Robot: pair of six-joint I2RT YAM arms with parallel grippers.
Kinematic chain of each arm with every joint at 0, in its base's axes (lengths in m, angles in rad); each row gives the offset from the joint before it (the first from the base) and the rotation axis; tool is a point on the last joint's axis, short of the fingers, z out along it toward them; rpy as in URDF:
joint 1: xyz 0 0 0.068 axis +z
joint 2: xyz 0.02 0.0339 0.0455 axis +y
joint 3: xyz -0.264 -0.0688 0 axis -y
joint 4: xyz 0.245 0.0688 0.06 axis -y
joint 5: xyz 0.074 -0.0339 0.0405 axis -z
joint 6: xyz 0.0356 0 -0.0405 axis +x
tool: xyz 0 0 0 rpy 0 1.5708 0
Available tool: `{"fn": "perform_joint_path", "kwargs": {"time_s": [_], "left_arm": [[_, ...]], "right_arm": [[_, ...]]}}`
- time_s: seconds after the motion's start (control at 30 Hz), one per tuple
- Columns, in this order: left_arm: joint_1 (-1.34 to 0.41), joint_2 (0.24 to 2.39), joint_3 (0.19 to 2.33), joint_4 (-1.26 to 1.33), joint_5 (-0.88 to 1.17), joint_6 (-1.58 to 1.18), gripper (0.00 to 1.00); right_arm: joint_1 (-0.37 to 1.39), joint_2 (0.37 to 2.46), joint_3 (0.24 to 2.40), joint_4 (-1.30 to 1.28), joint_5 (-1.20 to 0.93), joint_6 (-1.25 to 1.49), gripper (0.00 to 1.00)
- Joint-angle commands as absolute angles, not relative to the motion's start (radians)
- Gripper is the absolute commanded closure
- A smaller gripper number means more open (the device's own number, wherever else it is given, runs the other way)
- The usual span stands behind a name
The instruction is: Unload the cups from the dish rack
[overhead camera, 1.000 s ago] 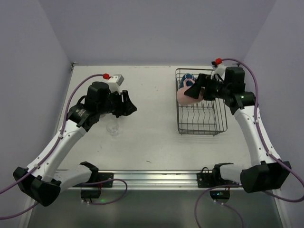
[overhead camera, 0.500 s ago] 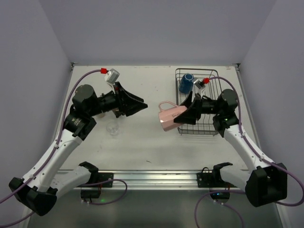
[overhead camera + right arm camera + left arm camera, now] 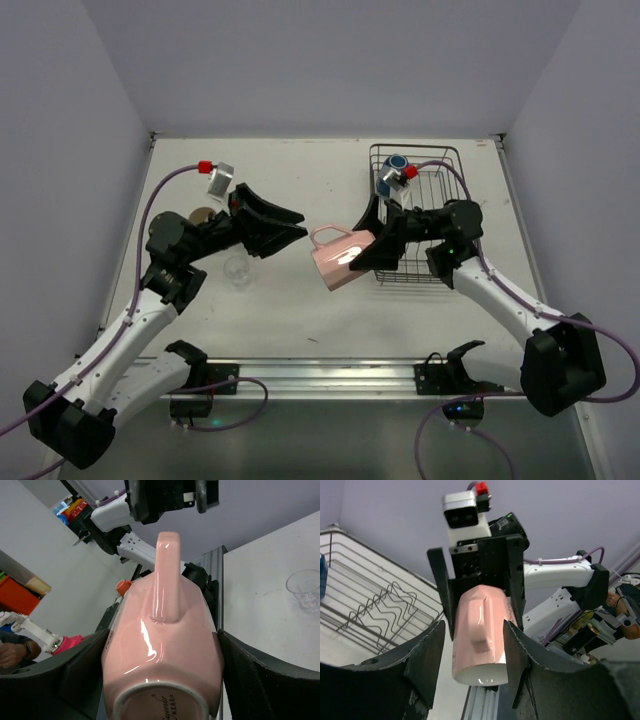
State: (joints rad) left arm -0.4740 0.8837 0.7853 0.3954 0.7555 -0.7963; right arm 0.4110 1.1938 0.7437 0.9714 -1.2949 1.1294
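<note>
pale pink cup (image 3: 340, 262) nearer left gripper (image 3: 303, 224)

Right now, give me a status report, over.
Right gripper shut on pale pink cup, midair outside dish rack. Left gripper open, facing it. Blue mug in rack. Nothing between them.

A white table (image 3: 320, 300) sits between pale lilac walls (image 3: 330, 60) left, far and right; a metal rail (image 3: 320, 371) runs along its near edge.
</note>
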Motion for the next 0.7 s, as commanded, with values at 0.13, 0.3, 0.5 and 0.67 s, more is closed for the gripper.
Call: {"fn": "perform_joint_path", "kwargs": {"time_s": [0.13, 0.3, 0.5, 0.67], "left_arm": [[-0.488, 0.876, 0.769, 0.574, 0.77, -0.836, 0.46], [-0.502, 0.888, 0.758, 0.592, 0.759, -0.839, 0.46], [-0.515, 0.91, 0.747, 0.62, 0.747, -0.844, 0.46], [-0.517, 0.908, 0.749, 0.603, 0.721, -0.821, 0.46]], "right_arm": [[0.459, 1.221, 0.844, 0.957, -1.187, 1.06, 1.0], [0.474, 1.242, 0.857, 0.963, -1.178, 1.06, 1.0], [0.499, 1.27, 0.887, 0.976, -1.173, 1.072, 1.0], [0.511, 1.266, 0.893, 0.953, -1.164, 1.062, 1.0]]}}
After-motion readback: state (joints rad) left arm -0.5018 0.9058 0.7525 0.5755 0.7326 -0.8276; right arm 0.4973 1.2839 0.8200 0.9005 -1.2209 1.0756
